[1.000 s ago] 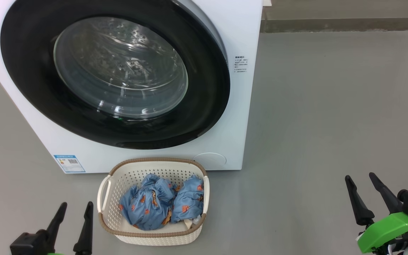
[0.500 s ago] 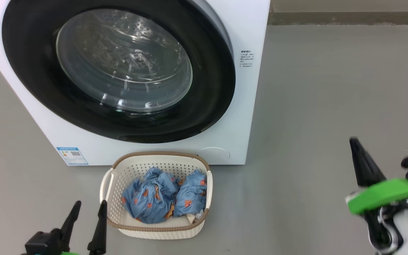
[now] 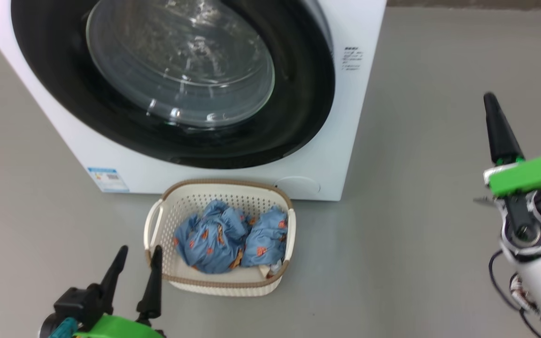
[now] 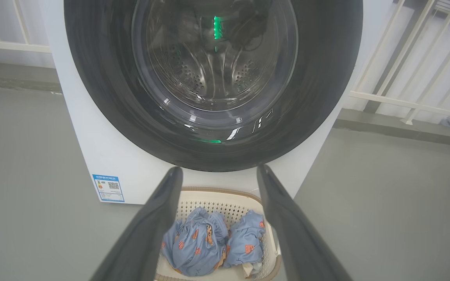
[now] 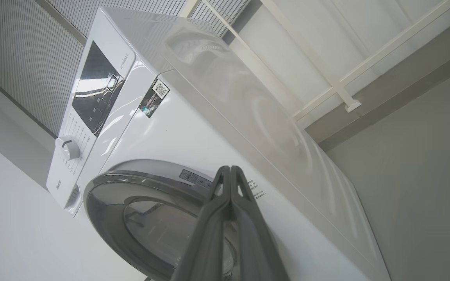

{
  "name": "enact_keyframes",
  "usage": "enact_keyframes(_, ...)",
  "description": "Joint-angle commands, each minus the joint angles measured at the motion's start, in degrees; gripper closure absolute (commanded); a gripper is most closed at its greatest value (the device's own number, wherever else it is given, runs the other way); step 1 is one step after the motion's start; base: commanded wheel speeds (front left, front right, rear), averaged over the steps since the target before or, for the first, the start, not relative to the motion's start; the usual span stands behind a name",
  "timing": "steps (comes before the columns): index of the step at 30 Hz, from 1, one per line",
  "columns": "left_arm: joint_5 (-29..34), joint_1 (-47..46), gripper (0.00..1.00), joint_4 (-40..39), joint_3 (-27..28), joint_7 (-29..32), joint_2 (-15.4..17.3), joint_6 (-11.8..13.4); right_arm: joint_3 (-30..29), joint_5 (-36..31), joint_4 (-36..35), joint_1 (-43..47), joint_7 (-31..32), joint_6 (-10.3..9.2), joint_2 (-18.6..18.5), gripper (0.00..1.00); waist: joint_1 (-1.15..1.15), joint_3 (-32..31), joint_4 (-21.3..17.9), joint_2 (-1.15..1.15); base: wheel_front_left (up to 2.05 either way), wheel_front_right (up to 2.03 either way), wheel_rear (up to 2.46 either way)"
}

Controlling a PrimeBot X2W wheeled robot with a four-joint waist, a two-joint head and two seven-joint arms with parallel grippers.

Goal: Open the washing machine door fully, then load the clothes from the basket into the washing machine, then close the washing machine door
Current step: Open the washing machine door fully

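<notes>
Now, with right jaws pressed together and empty, slip them behind the door rim; left jaws gape, empty.

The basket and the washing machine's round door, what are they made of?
The basket looks like matte cream plastic: moulded walls full of small holes, with a brown woven-look rim, probably plastic too. The washing machine door seems a glossy black plastic ring around clear glass: it is see-through, with bright reflections.
</notes>
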Motion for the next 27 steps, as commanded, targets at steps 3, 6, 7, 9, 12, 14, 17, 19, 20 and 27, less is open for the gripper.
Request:
enact_keyframes(3,-0.58,-3.64,0.00,-1.89,0.41,-0.62,-0.07,-0.21,3.24,9.13,-1.33,-5.82,3.67,0.26,-3.00,1.00,-0.01,3.43,2.56,0.00,0.00,0.00,0.00)
enact_keyframes(6,-0.80,-4.72,0.00,-1.88,-0.71,-0.62,-0.61,-0.21,4.10,13.23,-2.17,-8.24,7.06,0.26,-4.70,1.00,-0.01,5.19,3.69,0.00,0.00,0.00,0.00)
enact_keyframes(7,-0.86,-5.09,0.00,-1.89,-1.05,-0.62,-0.81,-0.21,4.29,14.11,-2.30,-9.01,8.22,0.26,-5.38,1.00,-0.01,5.80,4.08,0.00,0.00,0.00,0.00)
enact_keyframes(9,-1.00,-5.88,0.00,-1.94,-1.62,-0.62,-1.19,-0.21,4.19,16.20,-2.56,-10.60,10.59,0.26,-6.31,1.00,-0.01,7.07,4.86,0.00,0.00,0.00,0.00)
enact_keyframes(12,-1.12,-6.64,0.00,-1.91,-2.06,-0.62,-1.50,-0.21,4.33,17.50,-2.75,-12.13,13.34,0.26,-7.31,1.00,-0.01,8.24,5.53,0.00,0.00,0.00,0.00)
enact_keyframes(14,-1.20,-7.33,0.00,-1.96,-2.39,-0.62,-1.74,-0.21,4.06,19.40,-2.42,-13.44,16.44,0.26,-7.76,1.00,-0.01,9.25,6.11,0.00,0.00,0.00,0.00)
enact_keyframes(17,-1.37,-8.15,0.00,-1.85,-2.72,-0.62,-2.00,-0.21,2.93,22.36,-2.18,-15.39,21.42,0.26,-7.96,1.00,-0.01,10.43,6.90,0.00,0.00,0.00,0.00)
enact_keyframes(19,-1.50,-8.64,0.00,-1.81,-2.85,-0.62,-2.17,-0.21,2.03,23.65,-2.02,-16.60,24.65,0.26,-8.03,1.00,-0.01,11.21,7.33,0.00,0.00,0.00,0.00)
enact_keyframes(20,-1.56,-8.86,0.00,-1.87,-2.90,-0.62,-2.27,-0.21,1.40,24.35,-1.90,-17.17,26.09,0.26,-7.91,1.00,-0.01,11.57,7.54,0.00,0.00,0.00,0.00)
enact_keyframes(27,-1.94,-10.55,0.00,-2.09,-3.85,-0.62,-3.04,-0.21,-1.93,25.69,-0.45,-21.59,34.96,0.26,-7.74,1.00,-0.01,15.05,8.95,0.00,0.00,0.00,0.00)
